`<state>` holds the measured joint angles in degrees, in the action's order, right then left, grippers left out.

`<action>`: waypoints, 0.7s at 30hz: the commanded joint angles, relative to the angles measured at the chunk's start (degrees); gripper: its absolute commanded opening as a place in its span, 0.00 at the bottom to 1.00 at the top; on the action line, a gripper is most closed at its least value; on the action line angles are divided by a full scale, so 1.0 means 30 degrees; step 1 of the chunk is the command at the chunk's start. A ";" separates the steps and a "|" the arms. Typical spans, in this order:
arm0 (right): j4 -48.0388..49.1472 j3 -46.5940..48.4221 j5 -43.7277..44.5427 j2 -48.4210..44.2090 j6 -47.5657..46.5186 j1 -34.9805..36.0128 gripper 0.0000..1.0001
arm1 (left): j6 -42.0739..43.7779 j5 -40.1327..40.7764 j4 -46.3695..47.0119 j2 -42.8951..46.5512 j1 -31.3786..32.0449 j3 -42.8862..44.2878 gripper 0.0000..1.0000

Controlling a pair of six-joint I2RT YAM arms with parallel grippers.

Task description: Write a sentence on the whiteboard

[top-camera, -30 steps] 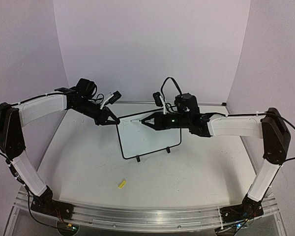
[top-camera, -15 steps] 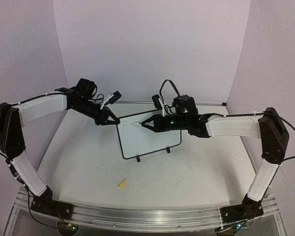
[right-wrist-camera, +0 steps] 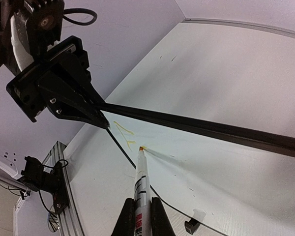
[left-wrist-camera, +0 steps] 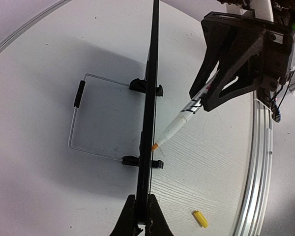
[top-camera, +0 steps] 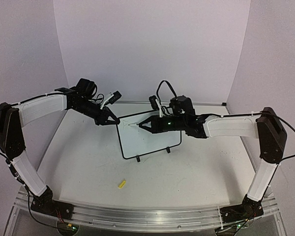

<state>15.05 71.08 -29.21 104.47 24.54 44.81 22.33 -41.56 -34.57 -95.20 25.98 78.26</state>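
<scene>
The whiteboard [top-camera: 150, 140] stands upright on two black clip feet mid-table. My left gripper [top-camera: 115, 121] is shut on its top left corner; the left wrist view shows the board edge-on [left-wrist-camera: 150, 98] between the fingertips [left-wrist-camera: 141, 216]. My right gripper [top-camera: 141, 124] is shut on a white marker [right-wrist-camera: 142, 182] whose orange tip touches the board's upper left. A few faint yellow strokes of the sentence [right-wrist-camera: 123, 129] lie just beside the tip. The marker [left-wrist-camera: 179, 123] and right gripper [left-wrist-camera: 231, 69] also show in the left wrist view.
A yellow marker cap [top-camera: 121, 184] lies on the table in front of the board, also in the left wrist view [left-wrist-camera: 200, 219]. A wire stand [left-wrist-camera: 78, 118] reaches out behind the board. The aluminium rail [top-camera: 137, 216] runs along the near edge.
My right gripper has moved left across the board with the marker, its tip now near the upper left corner. The left gripper and the board have not moved.
</scene>
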 commanded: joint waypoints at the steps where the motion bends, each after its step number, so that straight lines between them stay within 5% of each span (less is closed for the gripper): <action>1: 0.0282 0.0868 0.0565 0.0550 -0.0257 0.0152 0.00 | 0.0367 0.0610 -0.1309 -0.0164 0.0365 -0.0217 0.00; 21: -0.0043 -0.0691 0.2681 -0.0643 -0.0189 0.0378 0.00 | 0.0356 0.0641 -0.1341 -0.0047 0.0377 -0.0217 0.00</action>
<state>14.42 68.79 -26.42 105.44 24.21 46.32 22.31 -41.32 -34.52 -95.20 25.99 78.27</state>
